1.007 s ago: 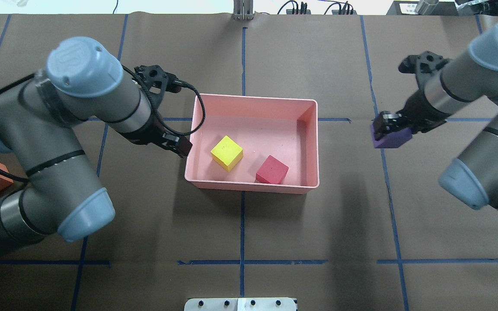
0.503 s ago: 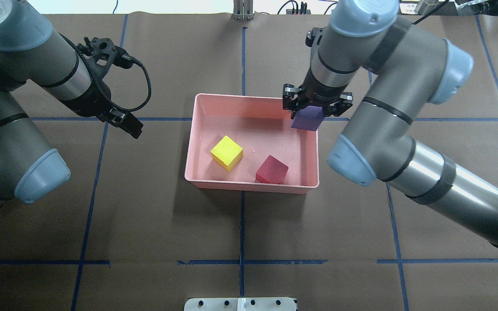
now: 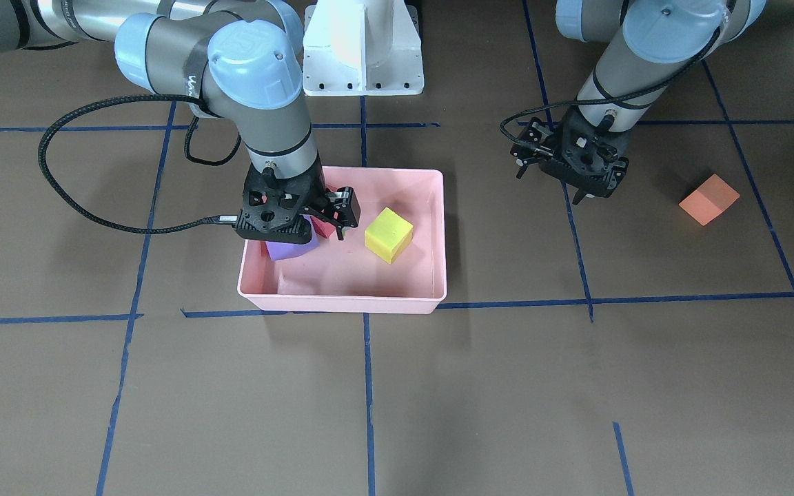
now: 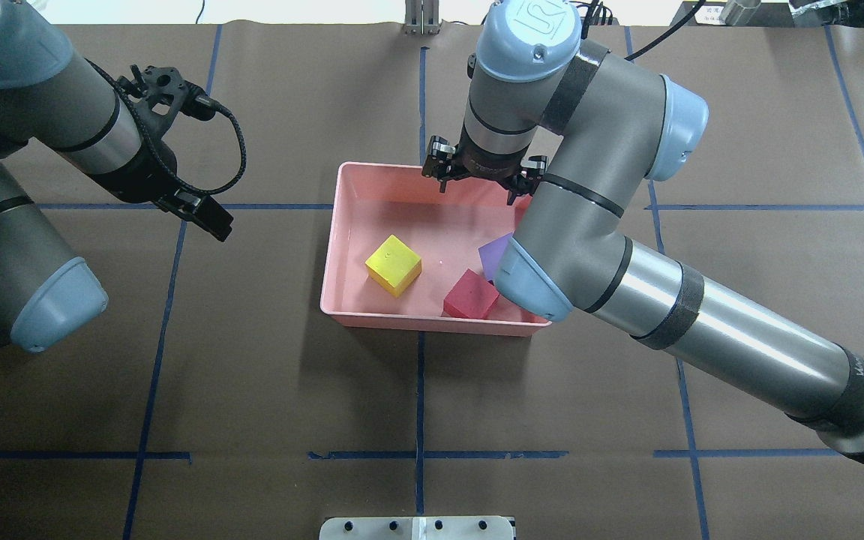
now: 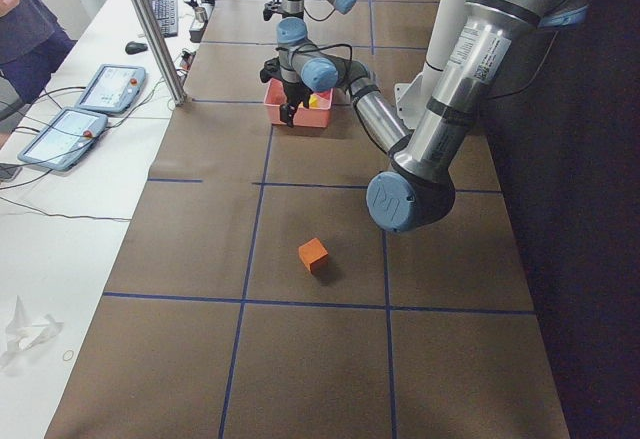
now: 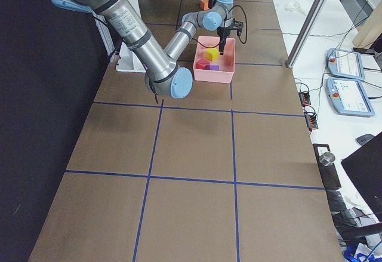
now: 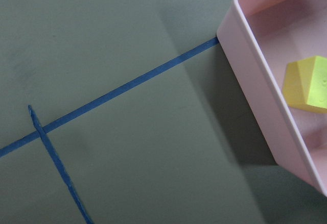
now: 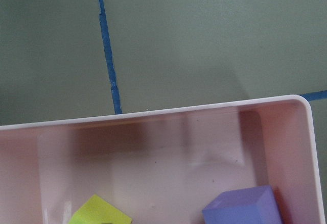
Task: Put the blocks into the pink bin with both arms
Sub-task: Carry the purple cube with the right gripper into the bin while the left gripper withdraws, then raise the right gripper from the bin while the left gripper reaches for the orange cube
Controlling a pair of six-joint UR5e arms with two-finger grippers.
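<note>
Nothing in right gripper [image 4: 477, 186], spread over bin's [image 4: 432, 321] far edge. Inside: purple [image 4: 493, 253], red [image 4: 471, 295], yellow [image 4: 393, 265] blocks. Left gripper's [image 4: 212, 221] open and empty. Orange block [image 3: 709, 198] toward table's [image 4: 552, 390] left edge.

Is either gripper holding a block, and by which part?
Neither. The right gripper hangs open above the pink bin; the purple block lies inside. The left gripper is empty.
</note>
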